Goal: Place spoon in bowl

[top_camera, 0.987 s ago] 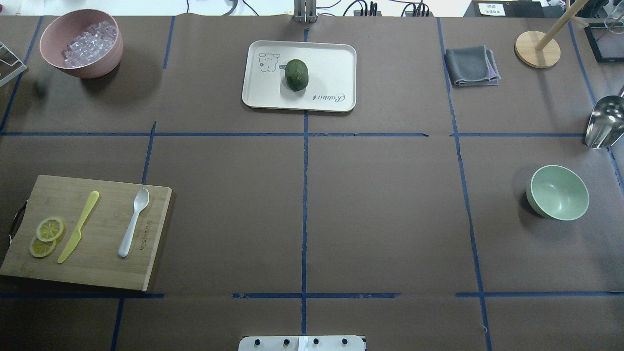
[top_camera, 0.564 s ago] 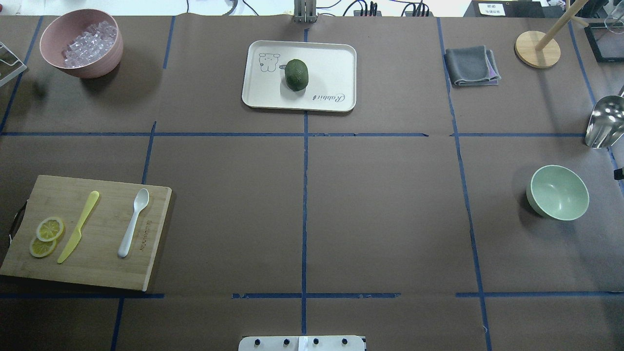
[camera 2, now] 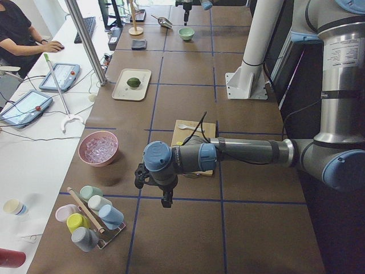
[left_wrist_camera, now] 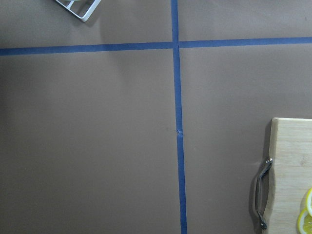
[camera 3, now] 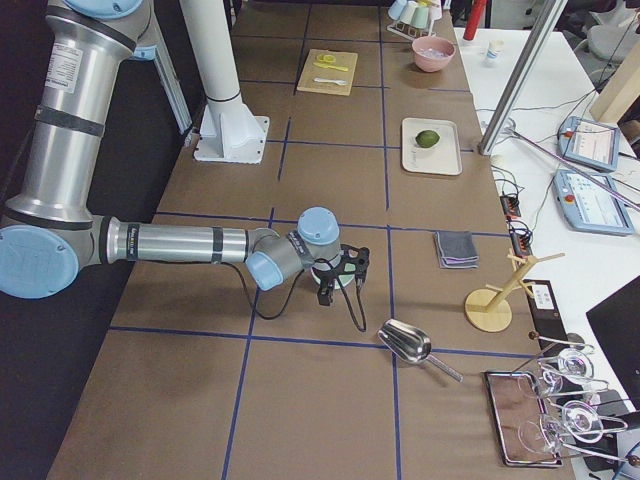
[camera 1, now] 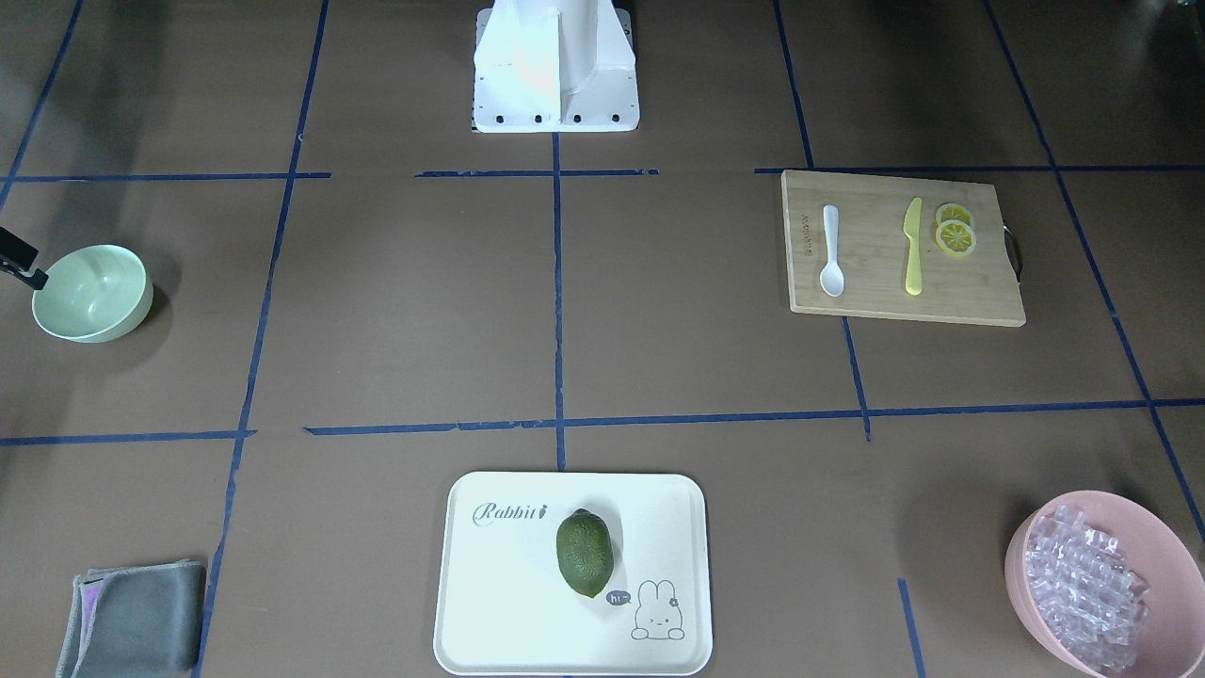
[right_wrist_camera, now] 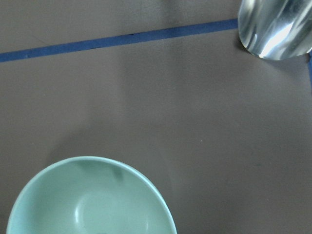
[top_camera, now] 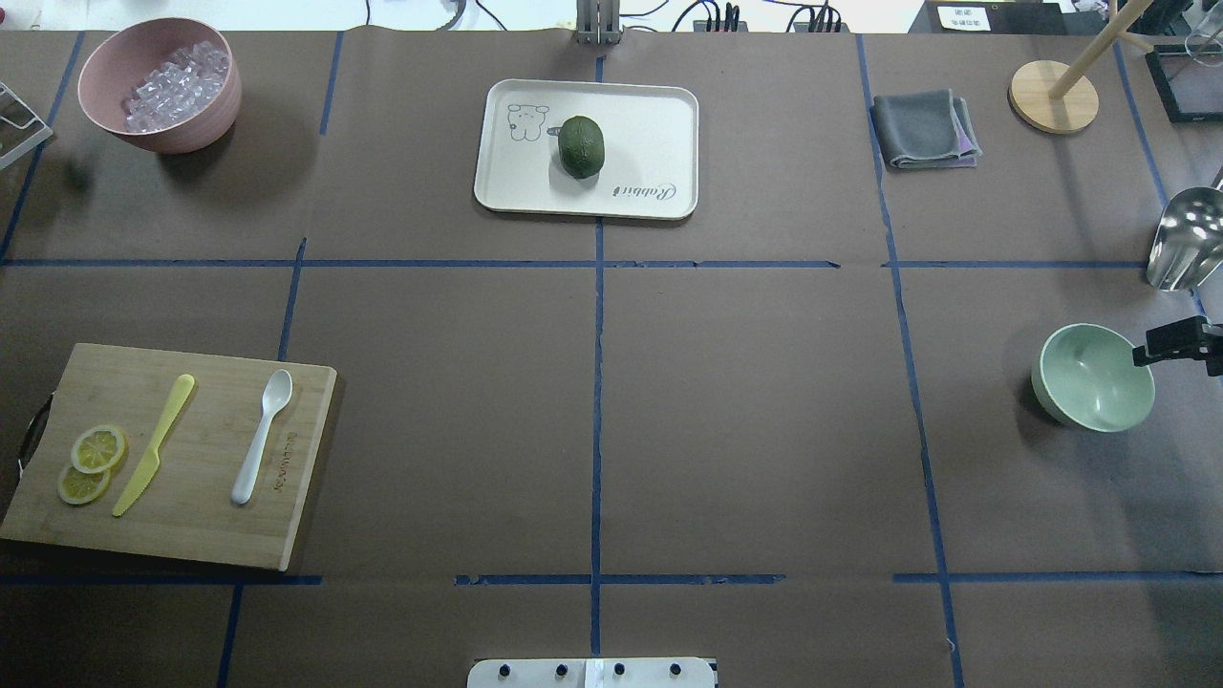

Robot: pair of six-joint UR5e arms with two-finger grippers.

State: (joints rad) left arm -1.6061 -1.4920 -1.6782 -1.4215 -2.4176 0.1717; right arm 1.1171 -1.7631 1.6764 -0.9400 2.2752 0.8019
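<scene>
Two things sit apart: the spoon [top_camera: 260, 435] lies untouched on the cutting board [top_camera: 201, 535], the bowl [top_camera: 1094, 377] far across from the board. The left gripper [camera 2: 166, 198] hovers off the board's handle end, probably to fetch the spoon; the right gripper [top_camera: 1161, 346] flanks the bowl. Both are wide open.

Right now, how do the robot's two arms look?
The left arm and the right arm are silver-grey tubes with light blue joint caps and dark bands. A black cable loops at each wrist. The jaws are black.
</scene>
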